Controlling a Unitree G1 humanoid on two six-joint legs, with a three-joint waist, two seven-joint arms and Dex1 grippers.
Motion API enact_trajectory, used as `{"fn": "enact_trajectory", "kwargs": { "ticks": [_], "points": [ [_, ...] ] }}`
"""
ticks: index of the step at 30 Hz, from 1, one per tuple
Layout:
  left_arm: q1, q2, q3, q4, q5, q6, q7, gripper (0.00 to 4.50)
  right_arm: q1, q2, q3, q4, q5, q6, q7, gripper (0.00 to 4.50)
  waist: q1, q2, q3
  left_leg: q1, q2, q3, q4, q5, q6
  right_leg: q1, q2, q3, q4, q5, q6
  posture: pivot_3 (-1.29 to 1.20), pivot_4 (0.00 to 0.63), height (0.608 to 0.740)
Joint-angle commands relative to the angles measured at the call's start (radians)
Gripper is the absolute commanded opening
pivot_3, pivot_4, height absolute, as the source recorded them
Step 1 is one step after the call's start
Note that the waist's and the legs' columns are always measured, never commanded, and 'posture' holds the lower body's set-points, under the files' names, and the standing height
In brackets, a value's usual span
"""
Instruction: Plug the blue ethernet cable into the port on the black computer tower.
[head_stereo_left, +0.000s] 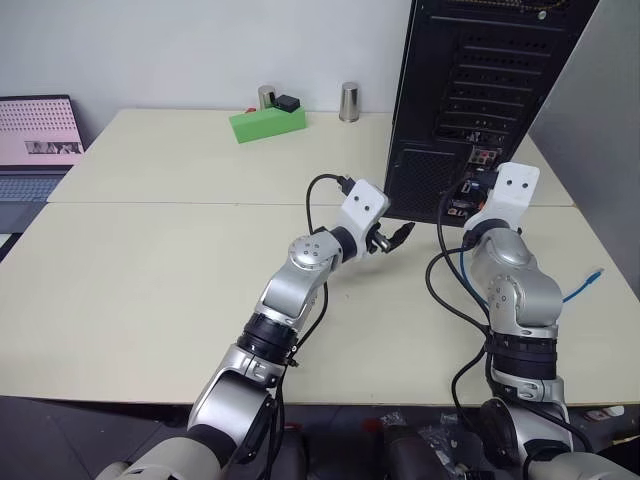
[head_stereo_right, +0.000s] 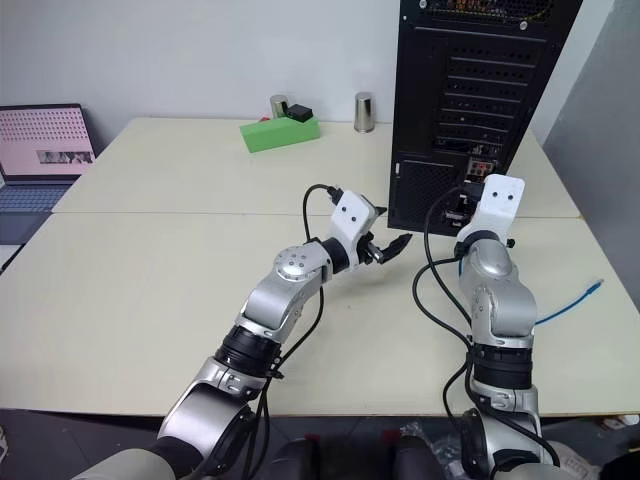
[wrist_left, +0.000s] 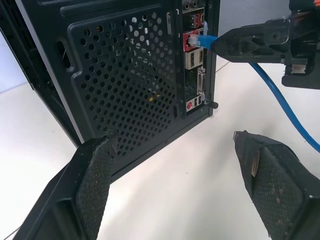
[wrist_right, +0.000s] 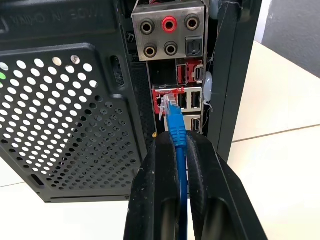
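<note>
Right claw (wrist_right: 181, 150) is clamped on the thin bright-blue ethernet cable (wrist_right: 176, 131) — its plug is best kept square to the red-framed port (wrist_right: 167, 99), then pressed straight in; left claw (wrist_left: 172, 170) is held apart.

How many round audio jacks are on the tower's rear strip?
5, seen from the right wrist: three in the top row, black, red, black; two below, and. Others may be hidden above.

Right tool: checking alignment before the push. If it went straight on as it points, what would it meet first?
Likely the port on the black computer tower: the right tool grips the blue ethernet cable, its plug at the opening. Depth unclear.
</note>
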Motion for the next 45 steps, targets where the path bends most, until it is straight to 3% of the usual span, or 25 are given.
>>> {"fn": "enact_trajectory", "kwargs": {
  "ticks": [1, 16, 30, 45],
  "points": [
    [-0.002, -0.011, 0.006, -0.043, 0.0, -0.011, -0.005, 3.94, -0.033, -0.016, -0.009, -0.004, -0.012, -0.029, 0.008, 0.0, 0.0, 0.0, 0.0, 0.0, 0.0, 0.0, 0.0, 0.0, 0.0, 0.0, 0.0, 0.0, 0.0, 0.0, 0.0, 0.0, 0.15, 0.74],
    [0.001, -0.012, 0.007, -0.038, 0.005, -0.017, -0.003, 3.94, -0.071, -0.032, -0.008, -0.005, -0.014, 0.002, 0.017, 0.0, 0.0, 0.0, 0.0, -0.001, 0.0, 0.0, 0.0, 0.0, 0.0, -0.001, 0.0, 0.0, 0.0, 0.0, 0.0, 0.0, 0.15, 0.74],
    [-0.003, -0.026, 0.003, -0.028, 0.003, -0.019, -0.006, 3.94, -0.199, 0.0, -0.072, -0.018, 0.055, 0.108, 0.003, 0.0, -0.014, 0.001, 0.0, -0.001, 0.0, 0.001, 0.0, 0.0, 0.0, -0.002, 0.0, 0.001, 0.001, 0.0, 0.0, 0.0, 0.15, 0.74],
    [-0.002, -0.037, 0.003, -0.03, 0.004, -0.019, -0.007, 3.94, -0.239, -0.001, -0.081, 0.048, 0.051, 0.085, -0.006, 0.0, -0.023, 0.001, 0.0, -0.001, 0.0, 0.001, 0.0, 0.0, 0.0, -0.002, 0.0, 0.001, 0.003, 0.0, 0.0, 0.0, 0.15, 0.74]
  ]
}}
